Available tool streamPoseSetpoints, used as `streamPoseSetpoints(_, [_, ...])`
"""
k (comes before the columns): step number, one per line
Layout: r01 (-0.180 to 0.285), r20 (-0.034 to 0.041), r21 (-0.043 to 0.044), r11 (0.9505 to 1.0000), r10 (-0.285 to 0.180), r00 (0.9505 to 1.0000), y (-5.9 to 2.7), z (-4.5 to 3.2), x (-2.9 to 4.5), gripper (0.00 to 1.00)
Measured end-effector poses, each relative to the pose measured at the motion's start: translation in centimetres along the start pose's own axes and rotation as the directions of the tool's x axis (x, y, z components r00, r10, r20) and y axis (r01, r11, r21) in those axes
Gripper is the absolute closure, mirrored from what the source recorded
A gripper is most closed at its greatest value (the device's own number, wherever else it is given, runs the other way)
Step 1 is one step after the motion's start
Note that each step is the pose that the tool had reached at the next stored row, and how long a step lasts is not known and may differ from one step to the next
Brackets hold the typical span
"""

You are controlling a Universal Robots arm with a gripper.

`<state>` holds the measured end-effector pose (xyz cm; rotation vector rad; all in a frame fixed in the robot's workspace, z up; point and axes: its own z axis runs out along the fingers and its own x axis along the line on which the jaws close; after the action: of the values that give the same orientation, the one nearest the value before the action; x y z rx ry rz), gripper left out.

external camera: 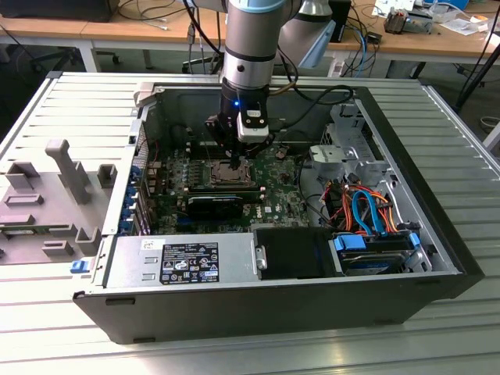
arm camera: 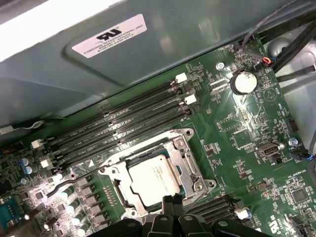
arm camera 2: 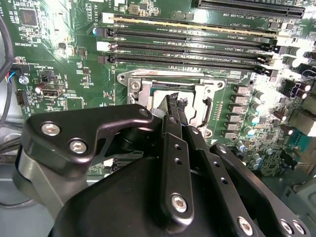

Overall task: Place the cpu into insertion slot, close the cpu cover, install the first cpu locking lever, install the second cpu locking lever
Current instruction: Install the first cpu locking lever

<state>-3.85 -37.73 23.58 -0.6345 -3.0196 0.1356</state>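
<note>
The insertion slot (arm camera: 190, 136) is the silvery square socket on the green motherboard. The cpu (arm camera: 150, 178), a silvery square, lies inside it. The cpu cover (arm camera: 183, 157) lies flat as a frame around the cpu. A thin metal locking lever (arm camera: 69, 185) juts out past one corner of the socket, and another rod (arm camera 2: 209, 114) runs along the socket's side. My gripper (arm camera: 173, 200) is shut with nothing visible between its fingers, its tips right at the socket's edge. In the second wrist view the gripper (arm camera 2: 174, 98) hides part of the slot (arm camera 2: 148, 81). The exterior view has the gripper (external camera: 234, 166) directly above the slot (external camera: 225, 178).
Long black memory slots (arm camera: 123, 121) run beside the socket. A silvery power supply box (external camera: 187, 262) lies along the case's front. At the exterior view's right sit a grey drive cage (external camera: 348, 148) and orange and blue cables (external camera: 363, 211). A grey fixture (external camera: 55, 195) stands outside the case.
</note>
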Motion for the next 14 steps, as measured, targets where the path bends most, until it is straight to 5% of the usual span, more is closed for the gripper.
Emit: streamPoseSetpoints(14, [0.032, 0.0028, 0.0006, 0.9995, -0.032, 0.9995, 0.0, 0.0, 0.0, 0.89])
